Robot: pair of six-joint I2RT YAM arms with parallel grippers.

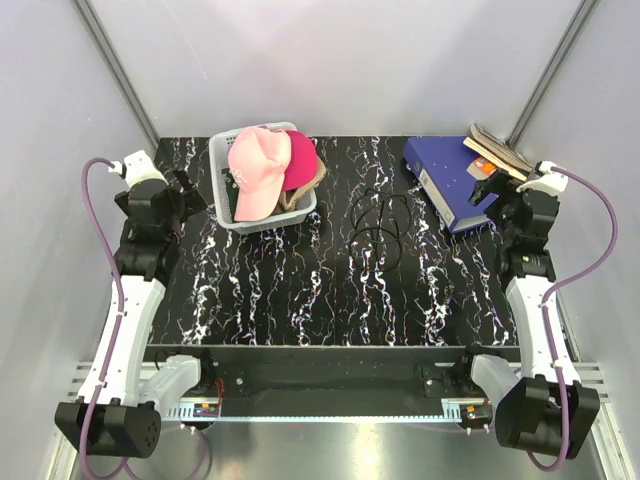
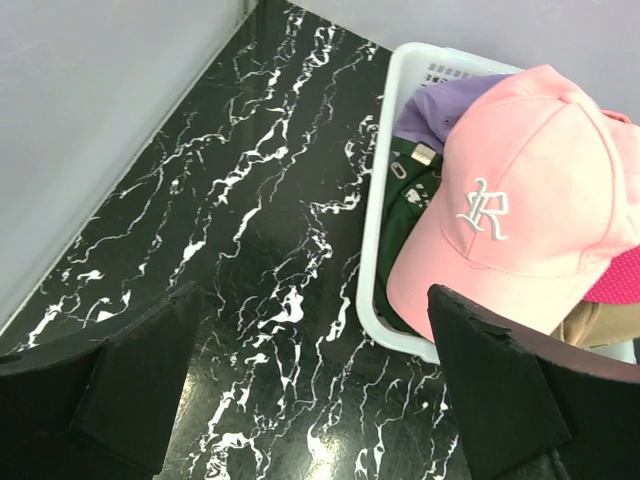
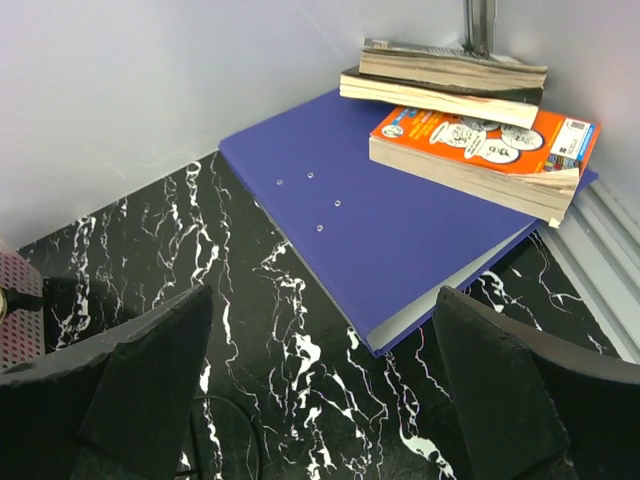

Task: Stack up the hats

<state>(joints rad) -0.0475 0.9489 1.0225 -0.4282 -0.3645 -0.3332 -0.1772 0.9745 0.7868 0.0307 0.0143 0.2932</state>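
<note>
Top view: arm bases at bottom edge, left arm (image 1: pixel 125 320) up the left side, right arm (image 1: pixel 535 320) up the right. Left gripper (image 1: pixel 190 198) sits just left of basket (image 1: pixel 219 165), not touching. Right gripper (image 1: pixel 487 190) sits at the near corner of the binder (image 1: pixel 440 170). Basket stands back-left on table (image 1: pixel 300 290) and all hats are in it. Pink cap (image 1: pixel 256 172) lies on top, brim toward the arms. Magenta cap (image 1: pixel 301 158) lies under it on the right, and tan cap (image 1: pixel 303 197) pokes out at the near right corner. Cable (image 1: pixel 385 222) loops mid-table. Books (image 1: pixel 497 150) stacked on the binder's back right part.

Left wrist: fingers (image 2: pixel 140 385) spread wide with bare table between them, nothing held. Basket just ahead on the right. Pink cap with white logo is uppermost. Lavender cap (image 2: pixel 440 105) at the far end, green cap (image 2: pixel 400 225) below along the left wall. Magenta and tan show at the right edge.

Right wrist: fingers (image 3: pixel 150 375) spread wide, holding nothing. Binder ahead, flat on the table, with an orange book (image 3: pixel 480 145) and two more books on it.
</note>
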